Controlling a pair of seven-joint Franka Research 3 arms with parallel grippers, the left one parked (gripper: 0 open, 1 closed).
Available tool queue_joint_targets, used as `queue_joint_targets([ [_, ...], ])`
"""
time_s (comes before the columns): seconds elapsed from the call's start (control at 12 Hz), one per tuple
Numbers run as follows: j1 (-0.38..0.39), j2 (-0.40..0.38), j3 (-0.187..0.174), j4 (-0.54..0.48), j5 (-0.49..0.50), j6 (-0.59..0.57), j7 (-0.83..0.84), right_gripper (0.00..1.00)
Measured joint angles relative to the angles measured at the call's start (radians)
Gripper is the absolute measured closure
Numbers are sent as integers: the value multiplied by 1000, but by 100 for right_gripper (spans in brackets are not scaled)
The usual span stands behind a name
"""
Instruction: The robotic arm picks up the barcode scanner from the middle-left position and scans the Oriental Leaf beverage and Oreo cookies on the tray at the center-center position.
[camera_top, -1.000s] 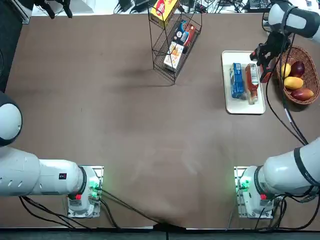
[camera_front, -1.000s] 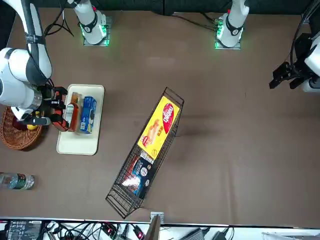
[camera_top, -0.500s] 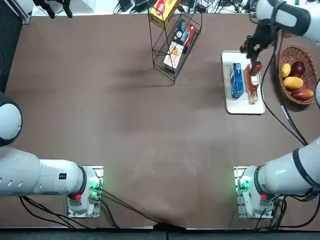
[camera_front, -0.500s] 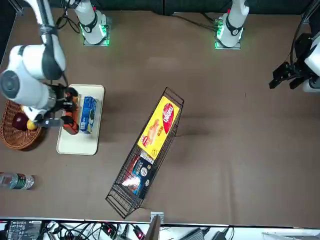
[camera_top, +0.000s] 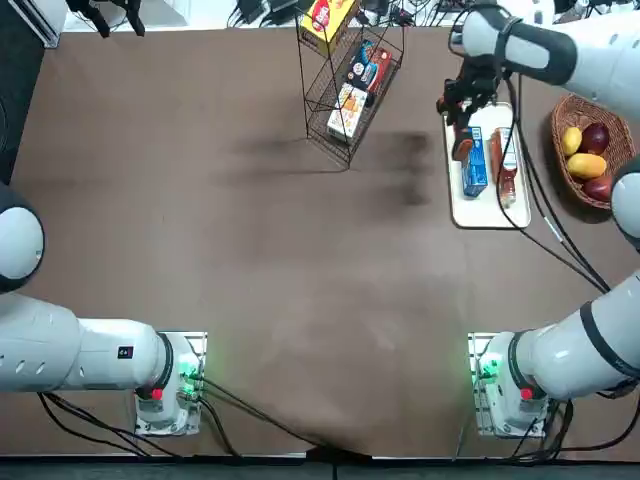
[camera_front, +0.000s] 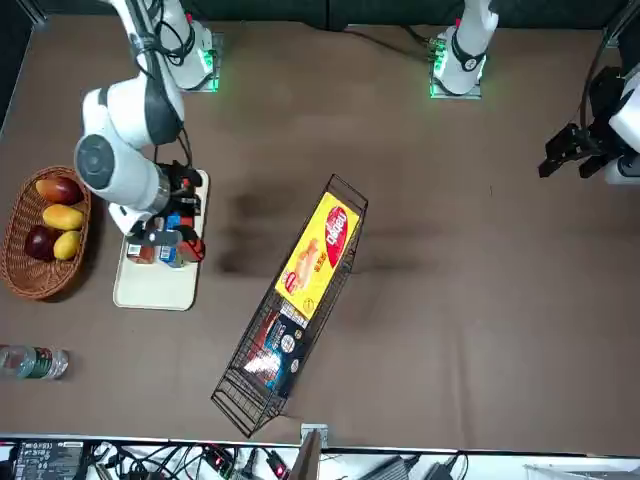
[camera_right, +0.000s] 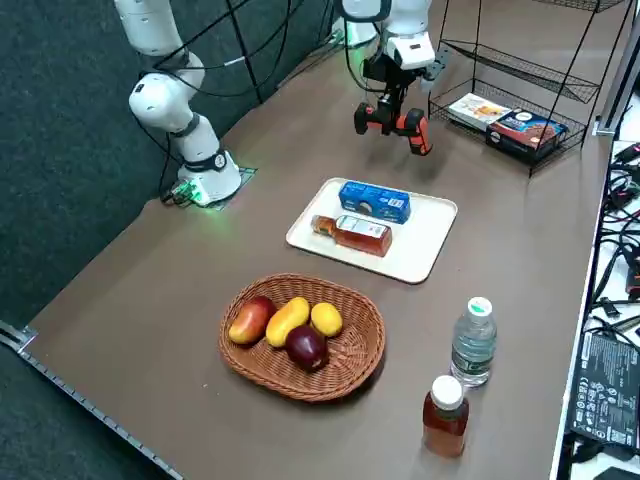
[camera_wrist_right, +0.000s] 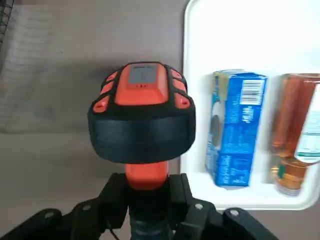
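My right gripper (camera_wrist_right: 146, 194) is shut on the red-orange handle of the barcode scanner (camera_wrist_right: 142, 114), whose black head faces away from the wrist camera. In the top view the robotic arm (camera_top: 545, 50) holds the scanner (camera_top: 461, 142) above the tray's (camera_top: 490, 215) left edge, near its far end. The blue Oreo cookies (camera_top: 475, 160) lie on the tray beside the Oriental Leaf beverage (camera_top: 504, 162), both lengthwise. From the right side the scanner (camera_right: 394, 120) hangs above the table just beyond the tray (camera_right: 425, 240), Oreo cookies (camera_right: 373, 200) and beverage (camera_right: 352, 232).
An upright black wire rack (camera_top: 350, 80) with snack boxes stands left of the tray. The woven fruit basket (camera_top: 590, 150) sits to the tray's right. A water bottle (camera_right: 473, 342) and a brown white-capped bottle (camera_right: 444, 415) stand past the basket.
The right arm has swung from the basket side of the tray across it to the tray's left edge, carrying the scanner. The basket's fruit is now uncovered.
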Motion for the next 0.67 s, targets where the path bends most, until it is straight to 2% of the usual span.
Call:
queue_joint_targets([
  [0.33,68,81,0,-15,0,127,123,58],
  [0.67,78,134,-2,-55,0,239,136,58],
])
